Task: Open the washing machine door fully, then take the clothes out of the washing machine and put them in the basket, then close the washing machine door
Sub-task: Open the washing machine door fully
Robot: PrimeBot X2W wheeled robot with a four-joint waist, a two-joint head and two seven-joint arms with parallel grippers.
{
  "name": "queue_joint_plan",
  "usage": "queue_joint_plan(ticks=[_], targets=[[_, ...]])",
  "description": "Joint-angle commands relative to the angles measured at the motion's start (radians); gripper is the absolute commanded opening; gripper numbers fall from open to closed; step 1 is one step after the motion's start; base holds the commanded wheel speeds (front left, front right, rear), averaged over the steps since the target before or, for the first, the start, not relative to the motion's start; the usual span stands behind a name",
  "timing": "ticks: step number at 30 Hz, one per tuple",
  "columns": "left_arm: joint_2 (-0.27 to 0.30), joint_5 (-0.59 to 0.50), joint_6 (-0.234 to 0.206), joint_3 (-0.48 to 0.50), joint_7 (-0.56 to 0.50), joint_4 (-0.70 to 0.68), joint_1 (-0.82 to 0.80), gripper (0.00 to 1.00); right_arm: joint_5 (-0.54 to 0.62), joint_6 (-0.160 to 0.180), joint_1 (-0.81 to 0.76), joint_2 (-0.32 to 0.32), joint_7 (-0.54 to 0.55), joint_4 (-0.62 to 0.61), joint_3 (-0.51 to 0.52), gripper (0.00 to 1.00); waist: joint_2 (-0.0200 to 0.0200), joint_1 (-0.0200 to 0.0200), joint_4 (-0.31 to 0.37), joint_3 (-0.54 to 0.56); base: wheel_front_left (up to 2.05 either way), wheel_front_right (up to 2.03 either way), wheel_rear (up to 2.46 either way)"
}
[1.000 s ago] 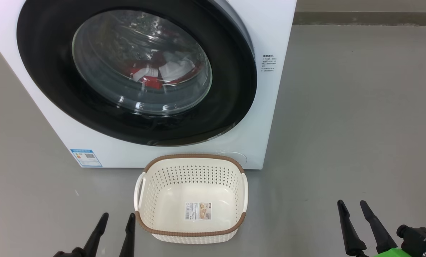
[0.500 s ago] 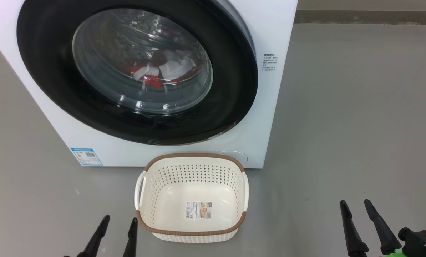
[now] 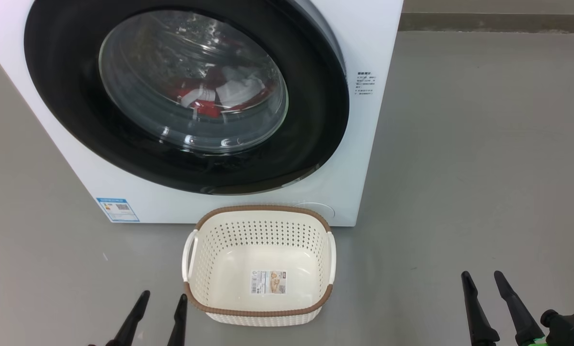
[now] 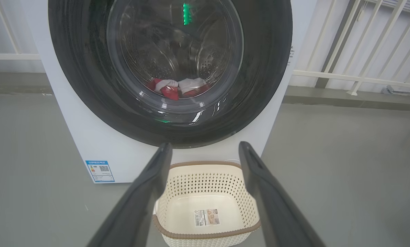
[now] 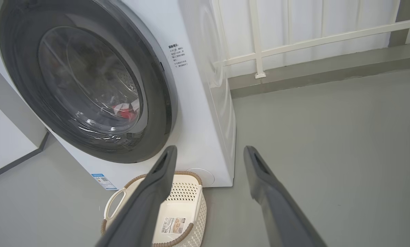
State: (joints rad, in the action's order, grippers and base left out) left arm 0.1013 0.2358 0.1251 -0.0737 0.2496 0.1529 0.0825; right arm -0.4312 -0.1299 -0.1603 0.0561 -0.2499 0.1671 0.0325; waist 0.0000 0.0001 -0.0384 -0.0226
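One washer (image 3: 171, 204), one shut door (image 3: 138, 72), red clothes (image 3: 210, 96) inside; one basket (image 3: 260, 233) at 6 o'clock. Left tool (image 3: 164, 295) and right tool (image 3: 482, 275) gape wide, empty.

Grey floor (image 3: 484, 168), smooth, one small pale speck (image 3: 104, 258) towards the left; a darker grey kerb (image 3: 498, 22) along its far edge, a white barred railing (image 4: 345, 78) standing above that, and a white panel (image 5: 2, 144) at the left of the right wrist view.
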Motion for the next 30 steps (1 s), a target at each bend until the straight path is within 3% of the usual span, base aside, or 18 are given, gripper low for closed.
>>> queue_joint_plan(ticks=[1, 2, 3, 5, 13, 24, 30], targets=[[0.012, -0.003, 0.006, 0.029, 0.012, -0.023, -0.019, 1.0, -0.005, -0.001, 0.02, 0.012, -0.012, -0.031, -0.016, 1.0, 0.0, -0.0001, -0.001, 0.0, 0.0, 0.0, 0.0], [0.012, -0.003, 0.006, 0.027, 0.012, -0.024, -0.02, 1.0, -0.012, -0.001, 0.021, 0.011, -0.012, -0.034, -0.017, 0.96, 0.0, -0.0001, -0.001, 0.0, 0.0, 0.0, 0.0], [0.011, -0.003, 0.006, 0.026, 0.012, -0.024, -0.021, 1.0, -0.016, -0.001, 0.023, 0.011, -0.012, -0.037, -0.019, 0.44, 0.0, -0.0001, -0.002, 0.0, 0.0, 0.0, 0.0], [0.009, -0.003, 0.006, 0.022, 0.012, -0.025, -0.022, 1.0, -0.03, -0.001, 0.03, 0.01, -0.012, -0.043, -0.025, 0.0, 0.0, -0.0001, -0.004, -0.001, 0.0, 0.0, 0.0], [0.004, 0.005, 0.006, 0.006, 0.012, -0.038, -0.039, 1.0, -0.141, -0.001, 0.165, 0.001, -0.012, -0.058, -0.034, 0.0, 0.0, -0.0001, -0.009, -0.036, 0.0, 0.0, 0.0], [0.02, 0.036, 0.006, -0.052, 0.012, -0.038, -0.124, 1.0, -0.243, -0.001, 0.525, -0.003, -0.012, -0.004, -0.007, 0.0, 0.0, -0.0001, -0.072, -0.131, 0.0, 0.0, 0.0], [0.023, 0.055, 0.006, -0.081, 0.012, -0.034, -0.171, 1.0, -0.329, -0.001, 0.691, 0.036, -0.012, 0.076, -0.05, 0.0, 0.0, -0.0001, -0.111, -0.191, 0.0, 0.0, 0.0]])
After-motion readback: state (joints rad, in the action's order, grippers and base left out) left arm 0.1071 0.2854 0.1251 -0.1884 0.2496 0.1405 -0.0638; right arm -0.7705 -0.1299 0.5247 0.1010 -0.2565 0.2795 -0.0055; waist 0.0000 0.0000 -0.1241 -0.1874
